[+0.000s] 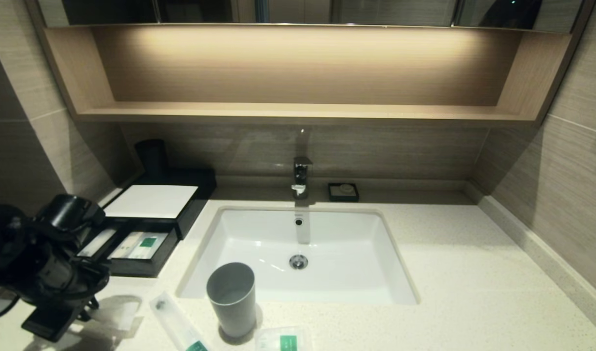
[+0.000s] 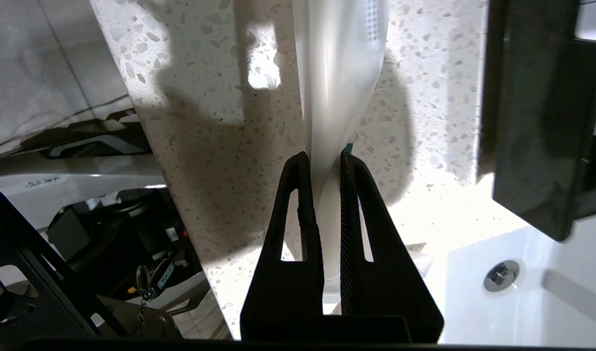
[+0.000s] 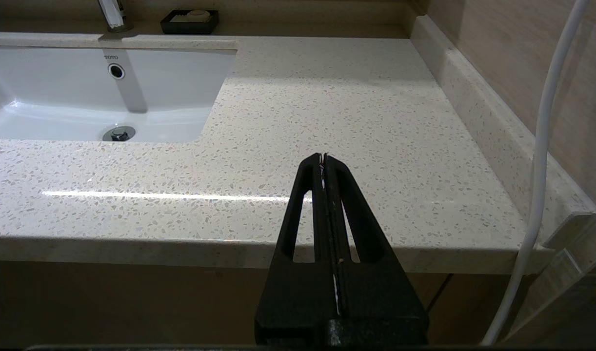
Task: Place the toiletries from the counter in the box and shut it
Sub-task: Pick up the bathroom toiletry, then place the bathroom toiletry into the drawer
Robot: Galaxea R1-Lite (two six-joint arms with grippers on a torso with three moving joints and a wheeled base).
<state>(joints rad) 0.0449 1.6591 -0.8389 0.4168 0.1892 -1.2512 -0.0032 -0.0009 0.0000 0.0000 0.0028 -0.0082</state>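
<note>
Box point(image 1: 151, 201) drawer open, packets point(image 1: 177, 321) on counter point(image 1: 473, 273)

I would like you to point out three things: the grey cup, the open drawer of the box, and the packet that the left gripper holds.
grey cup point(image 1: 231, 300): head view, on its side wall.
drawer point(image 1: 141, 267): head view, on its black front wall.
packet point(image 2: 338, 73): left wrist view, on the white wrap beyond the fingers.

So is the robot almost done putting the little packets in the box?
Not yet. The box has its drawer pulled out, with packets already lying inside. The left hand is pinching another white packet above the counter. A long packet and a small packet wait near the grey cup. The right hand rests shut and empty.
</note>
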